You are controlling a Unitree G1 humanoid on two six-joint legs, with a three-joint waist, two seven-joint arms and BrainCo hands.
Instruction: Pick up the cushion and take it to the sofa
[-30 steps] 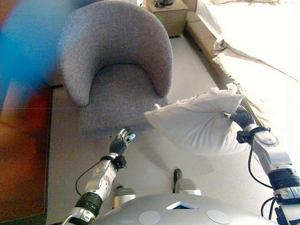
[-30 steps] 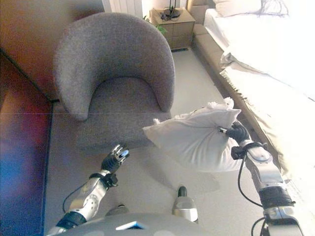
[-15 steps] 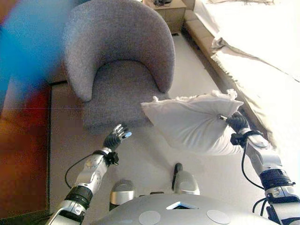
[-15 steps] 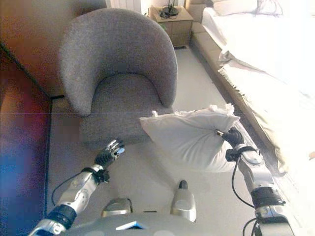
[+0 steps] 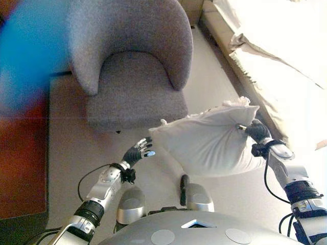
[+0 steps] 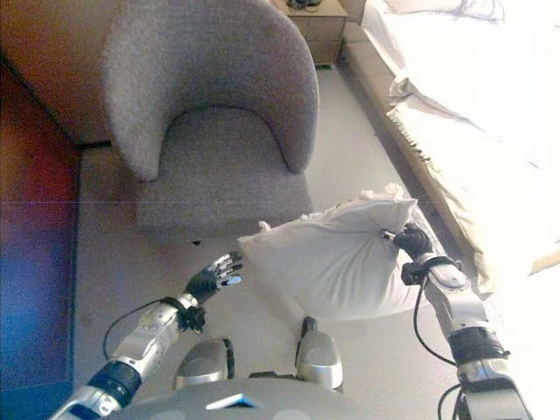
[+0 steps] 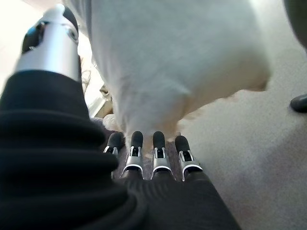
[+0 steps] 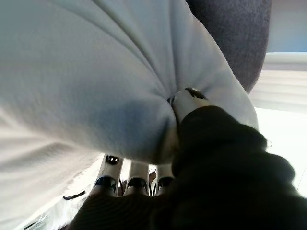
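In the left eye view, a plump white fabric cushion (image 5: 207, 140) hangs clear of the pale carpeted floor (image 5: 71, 148), pinched at its right end by the right hand (image 5: 257, 131), in front of a rounded grey upholstered armchair (image 5: 130, 56). The left hand (image 5: 138, 151) reaches toward the cushion's left corner with fingers spread and relaxed, holding nothing. A bed with rumpled white bedding (image 5: 286, 56) runs along the right side. The right eye view also shows a wooden bedside cabinet (image 6: 322, 28) behind the armchair. In the left wrist view, the straight fingertips (image 7: 136, 140) sit just below the cushion's underside; contact cannot be told. In the right wrist view, the thumb and fingers are clenched into bunched cushion fabric.
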